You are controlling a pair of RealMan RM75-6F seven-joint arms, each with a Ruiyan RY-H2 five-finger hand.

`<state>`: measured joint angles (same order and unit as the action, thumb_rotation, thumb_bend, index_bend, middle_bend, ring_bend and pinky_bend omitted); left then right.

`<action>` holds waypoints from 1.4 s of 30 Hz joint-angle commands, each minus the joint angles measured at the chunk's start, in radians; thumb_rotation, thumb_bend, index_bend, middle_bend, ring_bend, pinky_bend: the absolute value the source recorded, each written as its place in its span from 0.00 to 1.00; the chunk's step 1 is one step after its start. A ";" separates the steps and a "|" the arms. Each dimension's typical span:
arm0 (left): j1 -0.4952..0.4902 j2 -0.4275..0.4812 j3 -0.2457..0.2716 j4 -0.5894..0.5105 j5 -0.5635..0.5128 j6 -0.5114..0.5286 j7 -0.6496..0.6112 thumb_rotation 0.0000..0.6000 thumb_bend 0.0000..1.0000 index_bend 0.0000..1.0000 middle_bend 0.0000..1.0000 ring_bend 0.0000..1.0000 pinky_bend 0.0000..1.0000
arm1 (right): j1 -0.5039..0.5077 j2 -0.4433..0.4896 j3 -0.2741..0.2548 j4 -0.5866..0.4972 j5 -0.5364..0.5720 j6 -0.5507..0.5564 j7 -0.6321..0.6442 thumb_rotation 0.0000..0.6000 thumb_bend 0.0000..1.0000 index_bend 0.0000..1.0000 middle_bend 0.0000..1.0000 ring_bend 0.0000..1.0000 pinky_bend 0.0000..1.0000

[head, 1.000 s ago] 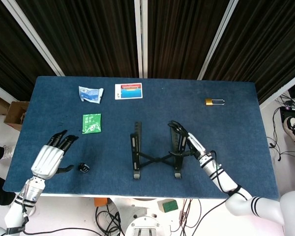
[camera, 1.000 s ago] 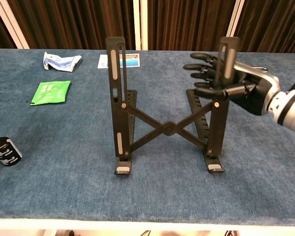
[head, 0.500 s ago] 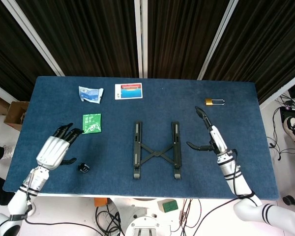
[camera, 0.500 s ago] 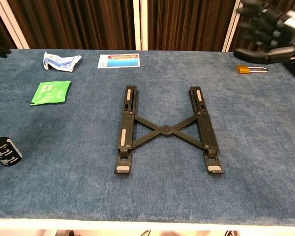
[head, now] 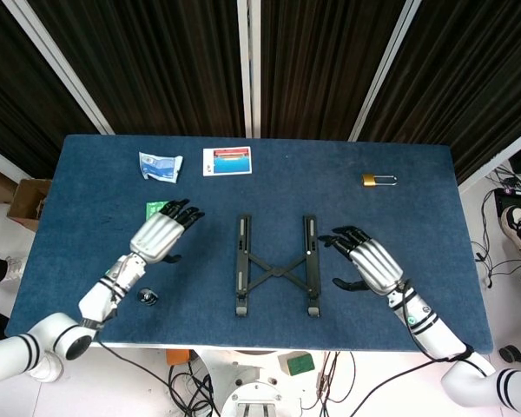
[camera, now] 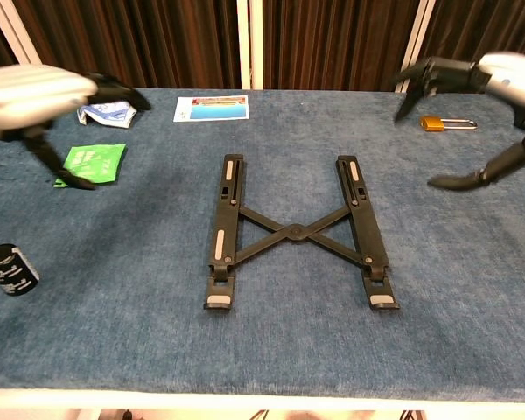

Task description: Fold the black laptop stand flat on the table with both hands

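Observation:
The black laptop stand (head: 276, 267) (camera: 293, 231) lies flat on the blue table, its two rails parallel and joined by crossed struts. My left hand (head: 161, 233) (camera: 37, 96) hovers to the left of the stand with its fingers spread, holding nothing. My right hand (head: 367, 263) (camera: 481, 96) hovers to the right of the stand, palm down and fingers spread, also holding nothing. Neither hand touches the stand.
A green packet (head: 161, 213) (camera: 91, 164) lies partly under my left hand. A small black cylinder (head: 148, 297) (camera: 10, 271) sits near the front left edge. A white wrapper (head: 160, 166), a card (head: 227, 161) and a brass padlock (head: 378, 180) lie along the back.
The stand went from raised to flat a second ago and has stayed flat. My left hand moved right toward the stand; my right hand stayed at about the same height beside it.

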<state>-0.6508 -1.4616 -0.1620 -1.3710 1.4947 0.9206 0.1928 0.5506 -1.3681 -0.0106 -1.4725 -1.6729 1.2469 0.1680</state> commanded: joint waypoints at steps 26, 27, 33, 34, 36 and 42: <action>-0.305 -0.451 -0.036 0.592 -0.067 -0.145 -0.163 1.00 0.02 0.08 0.09 0.05 0.14 | 0.003 -0.307 0.022 0.307 0.030 -0.094 -0.494 1.00 0.00 0.72 0.85 0.73 0.94; -0.305 -0.452 -0.035 0.594 -0.068 -0.144 -0.165 1.00 0.02 0.08 0.09 0.05 0.14 | 0.007 -0.317 0.023 0.321 0.026 -0.091 -0.488 1.00 0.00 0.72 0.85 0.73 0.94; -0.309 -0.461 -0.026 0.609 -0.078 -0.147 -0.183 1.00 0.02 0.08 0.09 0.05 0.14 | 0.031 -0.388 0.027 0.410 0.012 -0.091 -0.449 1.00 0.00 0.73 0.85 0.73 0.94; -0.310 -0.465 -0.025 0.612 -0.081 -0.148 -0.189 1.00 0.02 0.08 0.09 0.05 0.14 | 0.036 -0.402 0.027 0.429 0.005 -0.085 -0.443 1.00 0.00 0.73 0.85 0.73 0.94; -0.310 -0.473 -0.023 0.617 -0.084 -0.147 -0.201 1.00 0.02 0.08 0.09 0.05 0.14 | 0.041 -0.424 0.027 0.456 -0.005 -0.072 -0.431 1.00 0.00 0.73 0.85 0.73 0.94; -0.317 -0.488 -0.007 0.640 -0.079 -0.152 -0.226 1.00 0.02 0.08 0.09 0.05 0.14 | 0.054 -0.485 0.024 0.527 -0.027 -0.038 -0.381 1.00 0.00 0.73 0.85 0.73 0.94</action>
<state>-0.9662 -1.9478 -0.1709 -0.7328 1.4156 0.7700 -0.0301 0.6000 -1.8422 0.0140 -0.9559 -1.6936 1.2008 -0.2209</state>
